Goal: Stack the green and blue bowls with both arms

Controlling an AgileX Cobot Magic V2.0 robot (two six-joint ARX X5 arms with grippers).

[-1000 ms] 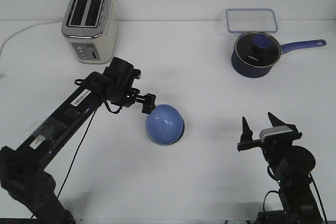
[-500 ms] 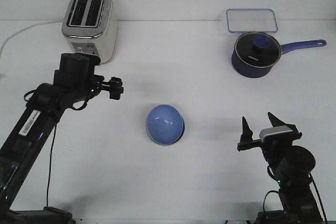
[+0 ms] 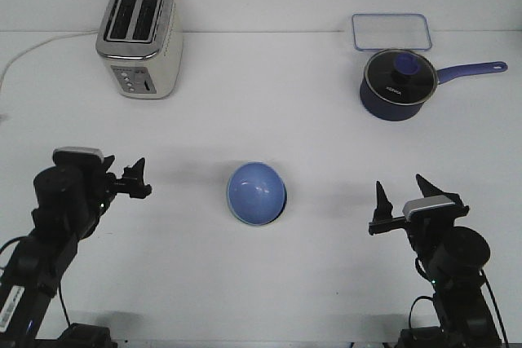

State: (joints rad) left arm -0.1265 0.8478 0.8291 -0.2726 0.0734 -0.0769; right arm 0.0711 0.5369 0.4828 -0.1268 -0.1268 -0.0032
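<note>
The periwinkle blue bowl [image 3: 256,192] sits at the table's centre. A thin pale green edge [image 3: 234,213] shows under its lower left rim, so it rests inside the mint green bowl. My left gripper [image 3: 137,179] is open and empty, well to the left of the bowls and pointing towards the back of the table. My right gripper [image 3: 402,193] is open and empty, to the right of the bowls near the front of the table.
A silver toaster [image 3: 139,39] with a white cord stands at the back left. A dark blue lidded saucepan [image 3: 397,83] stands at the back right, with a clear lidded container [image 3: 391,31] behind it.
My left arm has drawn back from the bowl's rim, to the left and up towards the table's front. The bowls and the right arm have not moved.
</note>
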